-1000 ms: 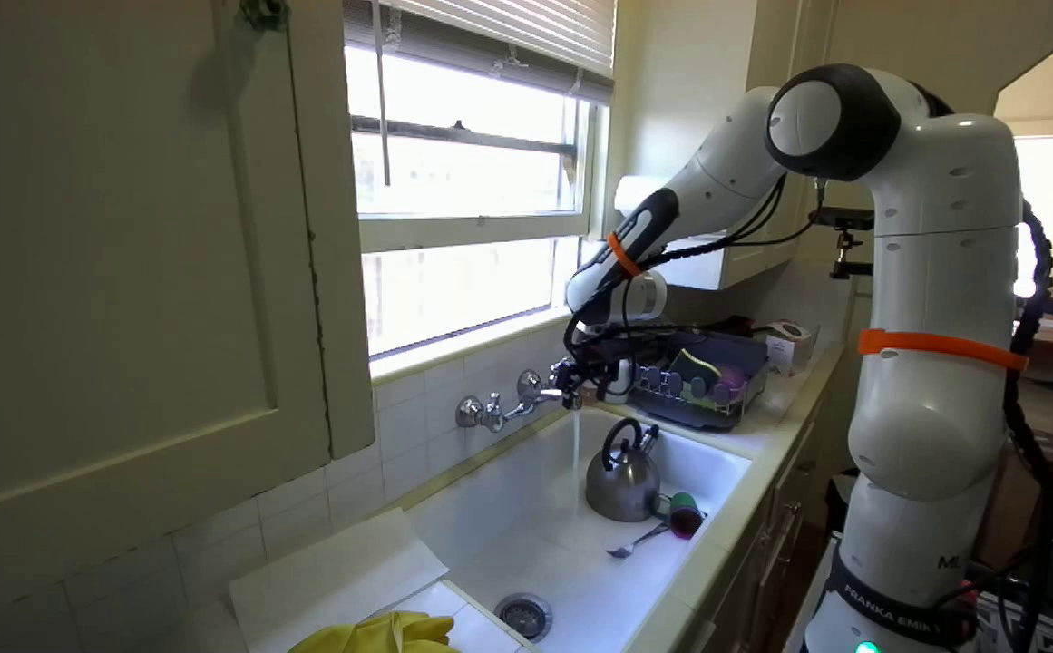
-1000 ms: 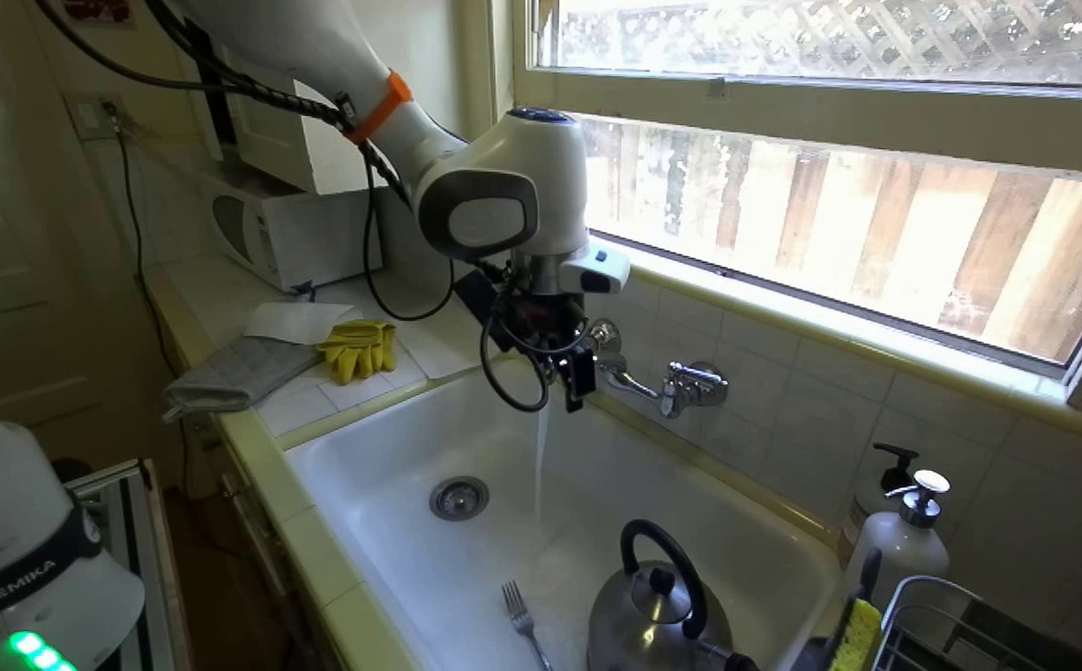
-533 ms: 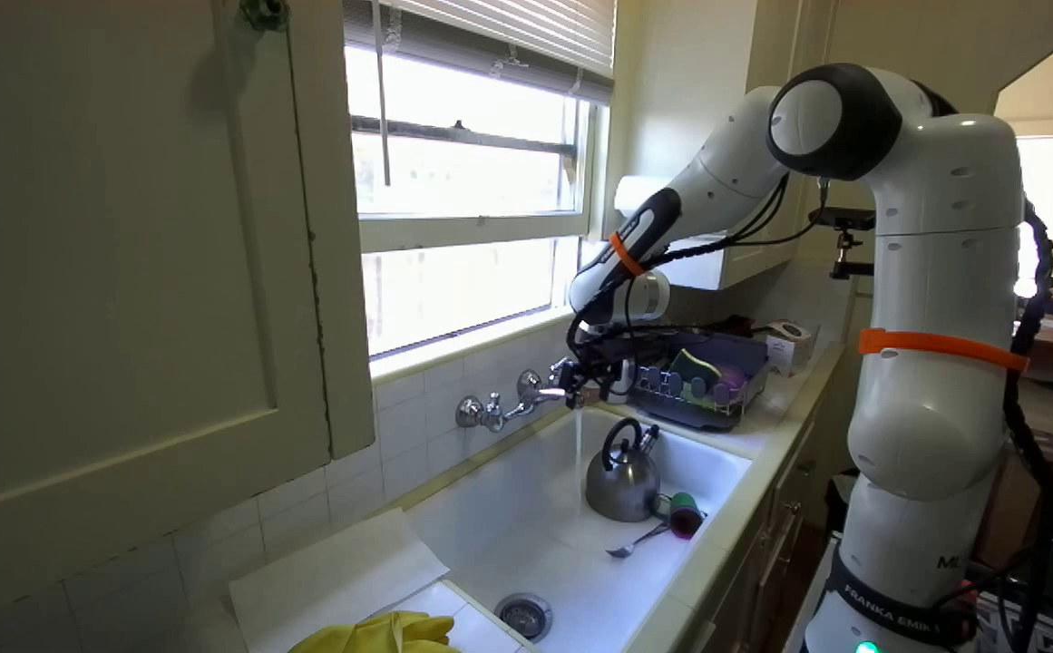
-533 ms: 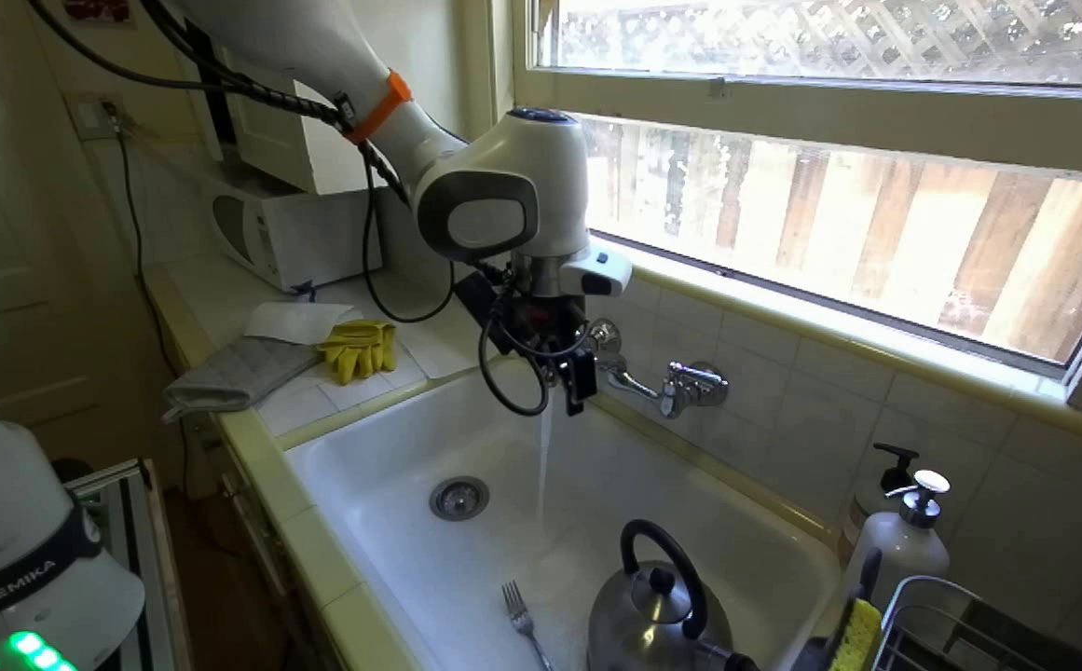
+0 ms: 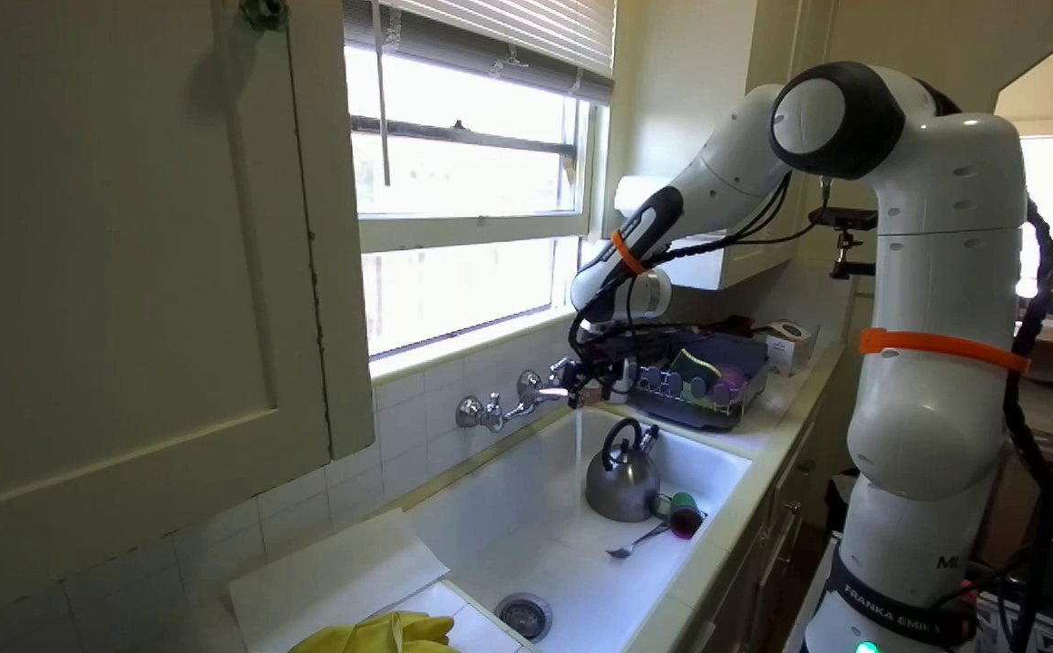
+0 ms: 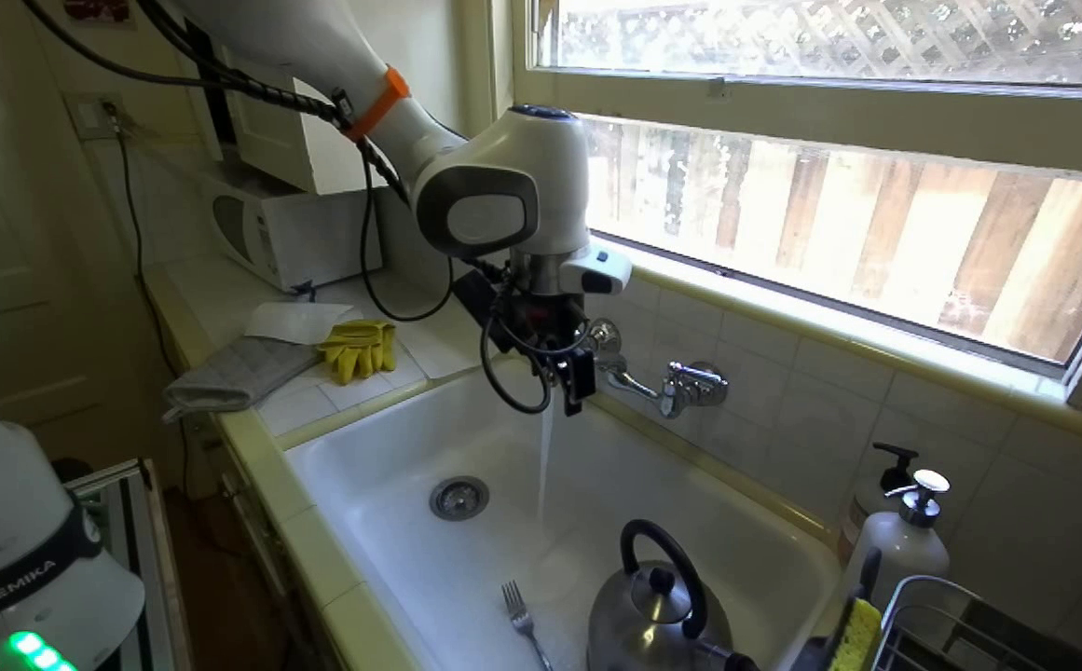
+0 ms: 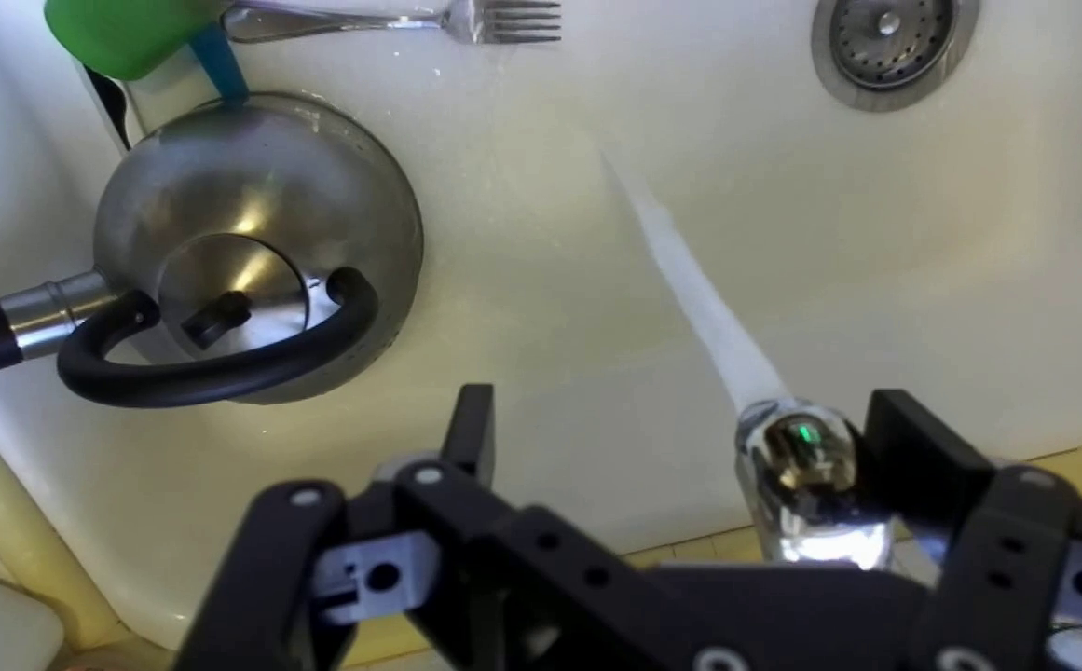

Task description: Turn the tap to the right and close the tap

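Observation:
The chrome tap [image 5: 517, 410] is on the tiled wall above the sink; it also shows in an exterior view [image 6: 629, 380]. Water runs from its spout, which shows in the wrist view [image 7: 806, 466]. My gripper [image 7: 690, 433] is open, its fingers wide apart around the spout. The spout is close against the right finger, perhaps touching it, with a wide gap to the left finger. In an exterior view the gripper [image 6: 570, 384] hides the spout's end. One knob handle [image 5: 493, 410] shows clear of the gripper; the other is partly behind it.
A steel kettle [image 7: 261, 205] stands in the white sink [image 6: 363, 522] with a fork [image 7: 391, 20] and a green cup [image 5: 685, 514]. A dish rack [image 5: 698, 390] and soap bottles [image 6: 899, 550] stand at one end. Yellow gloves [image 6: 359, 349] lie at the other end.
The arm has shifted only very slightly. The water stream has moved a little to the right in both exterior views and still runs.

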